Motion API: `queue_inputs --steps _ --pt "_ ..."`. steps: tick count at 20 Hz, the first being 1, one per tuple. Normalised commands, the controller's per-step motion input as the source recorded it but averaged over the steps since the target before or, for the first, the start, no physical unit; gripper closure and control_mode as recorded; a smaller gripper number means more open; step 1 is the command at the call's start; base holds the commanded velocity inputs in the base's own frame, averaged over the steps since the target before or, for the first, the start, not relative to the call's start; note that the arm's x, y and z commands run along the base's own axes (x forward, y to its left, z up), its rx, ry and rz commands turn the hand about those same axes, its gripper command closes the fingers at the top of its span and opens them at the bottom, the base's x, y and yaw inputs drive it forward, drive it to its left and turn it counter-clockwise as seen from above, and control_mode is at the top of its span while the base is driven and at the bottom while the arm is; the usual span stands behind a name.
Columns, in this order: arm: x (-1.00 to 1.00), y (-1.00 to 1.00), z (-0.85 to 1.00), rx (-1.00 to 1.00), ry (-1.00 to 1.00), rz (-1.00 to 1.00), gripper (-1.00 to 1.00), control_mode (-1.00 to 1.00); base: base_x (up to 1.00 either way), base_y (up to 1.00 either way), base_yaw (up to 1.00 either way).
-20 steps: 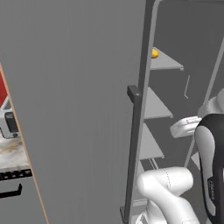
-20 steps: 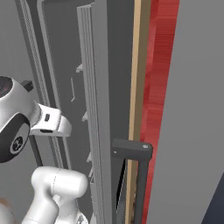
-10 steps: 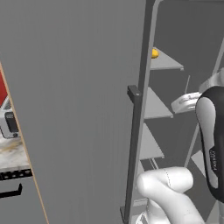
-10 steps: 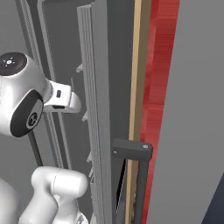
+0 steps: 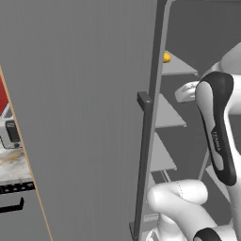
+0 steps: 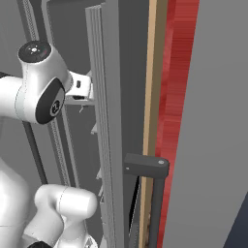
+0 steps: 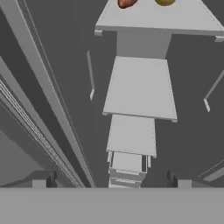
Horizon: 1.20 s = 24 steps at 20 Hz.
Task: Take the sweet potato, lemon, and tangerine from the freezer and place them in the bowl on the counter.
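The freezer [image 5: 84, 117] stands open, its grey door swung wide with a long bar handle [image 5: 142, 164]. In the hand view my gripper [image 7: 111, 181] is open, its fingertips [image 7: 46, 180] far apart with nothing between them, looking along a stack of grey shelves [image 7: 140, 87]. On the nearest shelf lie the reddish-brown sweet potato [image 7: 127, 3] and the yellow lemon [image 7: 165, 2], both cut by the frame edge. From the left base view a small yellow-orange fruit [image 5: 166, 57] sits on the top shelf, above my white hand [image 5: 186, 92]. The tangerine and the bowl are out of view.
The door's edge [image 6: 104, 145] and its handle [image 6: 145, 167] stand close to my arm's right side. A strip of marble counter [image 5: 12, 164] with a toaster [image 5: 9, 134] shows left of the door. Freezer walls enclose the hand on both sides.
My arm has risen inside the freezer. The hand climbed from the middle shelves to just below the top shelf. The jaws stayed wide open.
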Motion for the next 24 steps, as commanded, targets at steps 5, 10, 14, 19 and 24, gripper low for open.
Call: queue_inputs --steps 5,10,14,19,24 --pt "0.58 -0.2 0.06 0.0 0.0 0.0 -1.0 -1.0 0.0 0.0 0.0" --pt "0.45 -0.18 0.15 0.0 -0.04 0.0 -1.0 -1.0 0.0 0.0 0.0" --pt "0.35 -0.04 0.15 0.0 -0.1 0.0 -1.0 -1.0 0.0 0.0 0.0" --pt "0.5 0.0 0.14 0.0 -0.13 0.0 -1.0 -1.0 0.0 0.0 0.0" --pt "0.52 -0.07 0.08 0.03 -0.15 0.0 -1.0 -1.0 0.0 0.0 0.0"
